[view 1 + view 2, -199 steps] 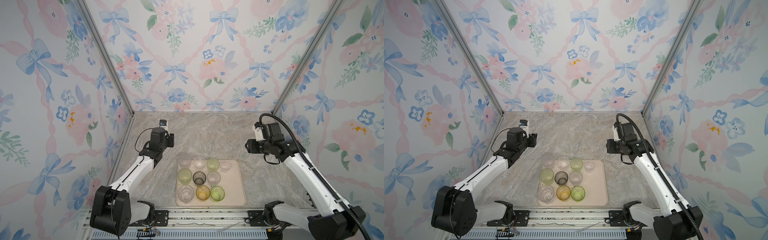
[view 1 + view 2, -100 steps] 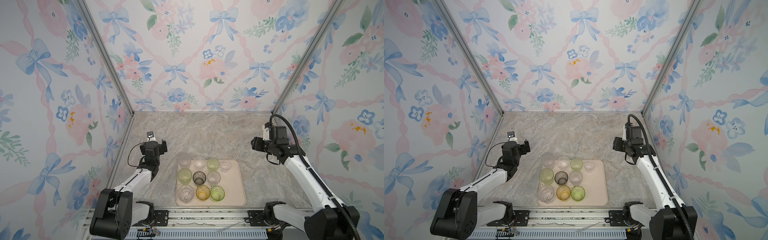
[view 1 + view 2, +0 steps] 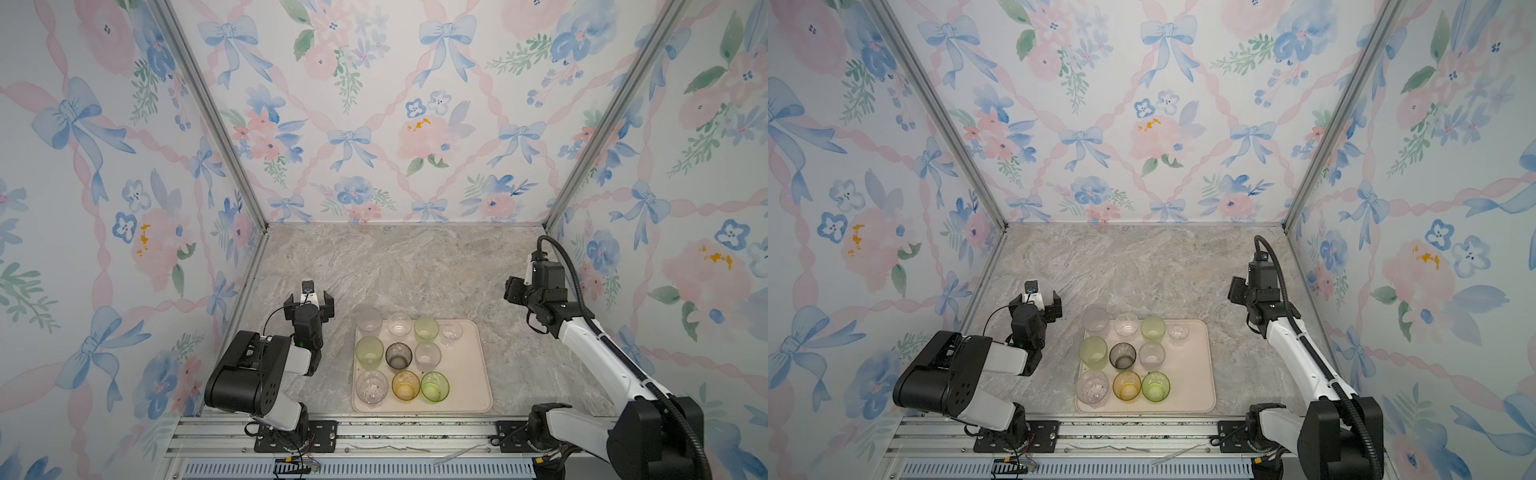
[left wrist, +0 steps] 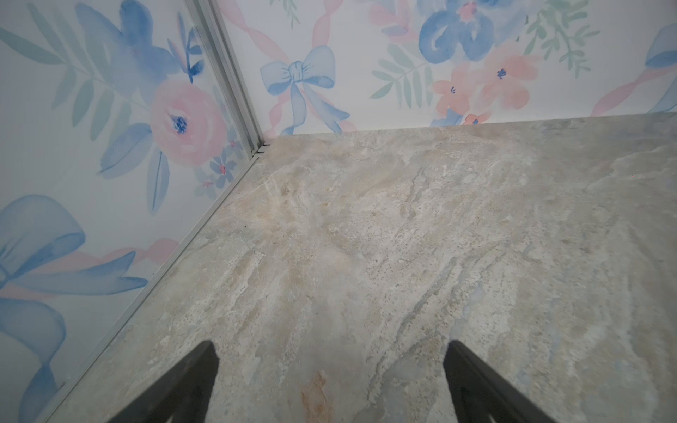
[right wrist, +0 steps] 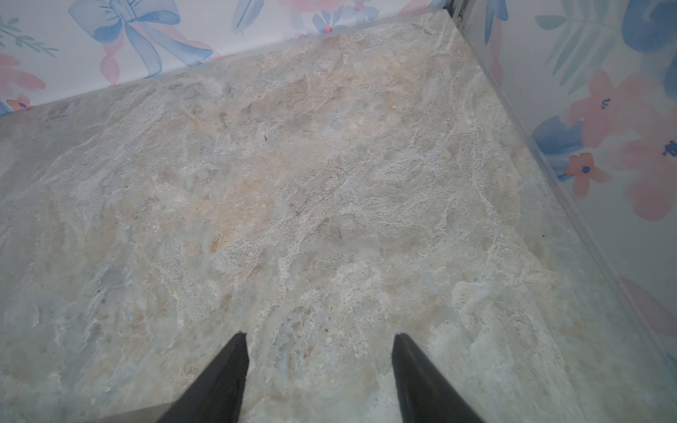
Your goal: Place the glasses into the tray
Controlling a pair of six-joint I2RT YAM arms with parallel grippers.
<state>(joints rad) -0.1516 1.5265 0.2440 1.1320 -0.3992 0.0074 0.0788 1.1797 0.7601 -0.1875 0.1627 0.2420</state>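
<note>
Ten glasses [image 3: 399, 356] apart from left gripper [image 3: 309, 300]

One tray [image 3: 469, 374]. Ten glasses [image 3: 428, 355]: five clear or frosted, three pale green, one amber, one smoky grey. Two hands flank the tray: left hand [image 3: 309, 300], right hand [image 3: 513, 291].

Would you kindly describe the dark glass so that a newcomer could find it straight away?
Look at the cream tray on the marble table, where glasses stand in three rows. The grey glass stands in the middle of the middle row, with a pale green glass on one side and a frosted glass on the other. It alone is dark and smoky.
</note>
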